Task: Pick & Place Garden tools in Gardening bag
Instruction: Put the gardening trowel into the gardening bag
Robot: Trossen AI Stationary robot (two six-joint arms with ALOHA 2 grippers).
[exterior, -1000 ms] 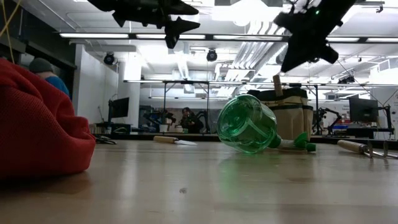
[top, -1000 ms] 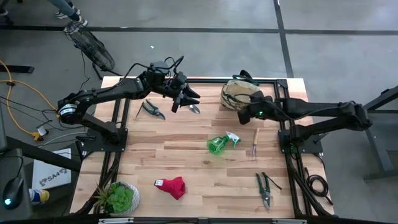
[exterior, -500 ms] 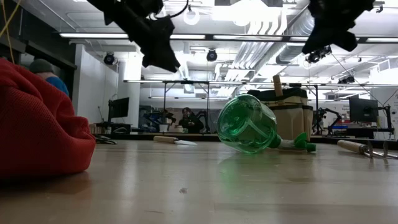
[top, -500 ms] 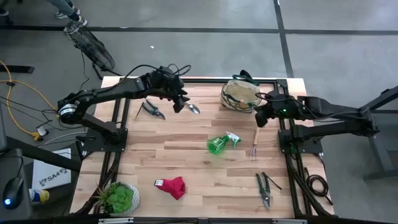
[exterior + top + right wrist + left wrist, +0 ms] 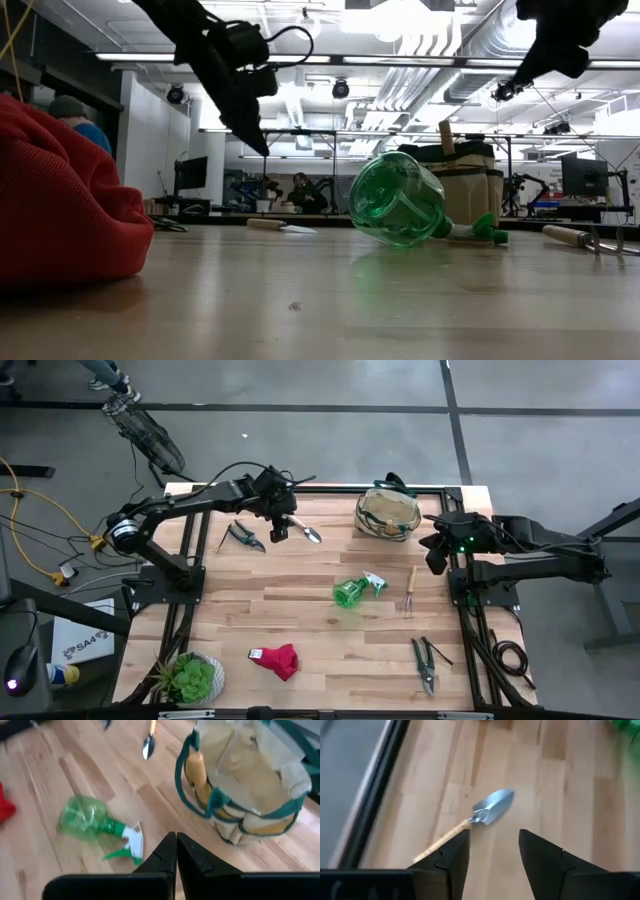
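- Your left gripper (image 5: 492, 851) hung with its two dark fingers parted and nothing between them, poised above the wooden handle of the small silver-bladed trowel (image 5: 481, 815) near the table's far left edge.
- That trowel (image 5: 306, 532) lay flat on the light wooden table (image 5: 300, 610), just beside the left gripper (image 5: 281, 525) and untouched.
- Your right gripper (image 5: 176, 851) was pressed shut and held nothing; its arm waited at the table's right edge, near the round tan canvas bag with green trim (image 5: 388, 513).
- The bag (image 5: 240, 785) stood upright at the far side with one wooden handle already sticking out of it.
- In my judgement you were at the reach step for the trowel: the next move called for lowering the parted fingers around the handle, closing, then carrying it across to the bag.
- The other tools lay well apart on the table: dark-handled shears (image 5: 243, 536) by the left arm, a green spray bottle (image 5: 356, 590), a wooden-handled fork (image 5: 409, 591), a second pair of shears (image 5: 425, 664) and a red cloth (image 5: 277, 659).
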